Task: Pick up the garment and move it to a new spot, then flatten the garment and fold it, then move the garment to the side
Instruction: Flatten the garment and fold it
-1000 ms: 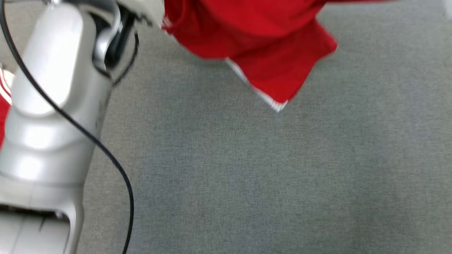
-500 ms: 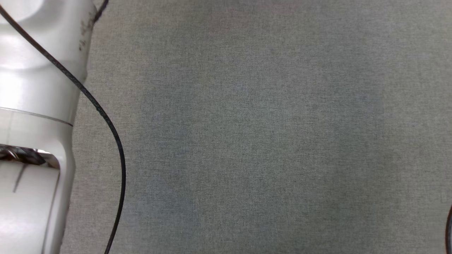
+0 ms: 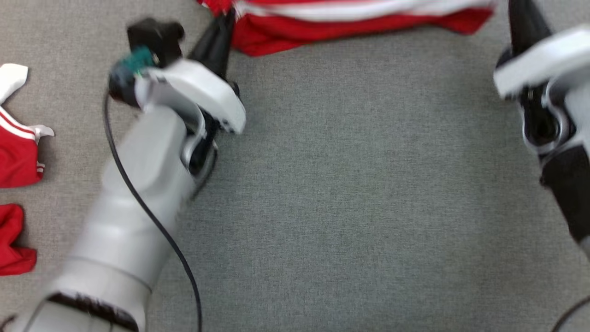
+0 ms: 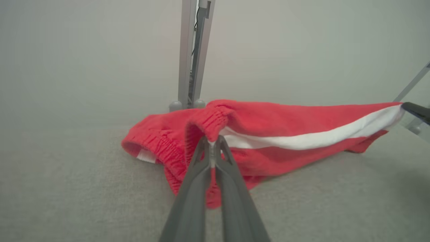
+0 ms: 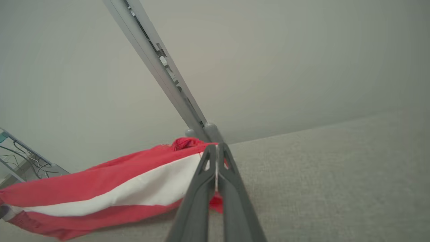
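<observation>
My left end effector [image 4: 212,143] and right end effector [image 5: 216,148], both fully closed, each pinch the red white-striped garment [image 4: 289,119].

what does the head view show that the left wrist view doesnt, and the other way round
Head view, not the left wrist view: a red-and-white garment and a plain red one at the left edge, plus the left arm's pale forearm with its black cable.

Left wrist view, not the head view: a grey upright post, a pale wall, a gathered elastic band and a small white label.

Both: the garment with its white stripe, the grey fabric surface, and the left gripper, jaws shut on the garment's edge.
</observation>
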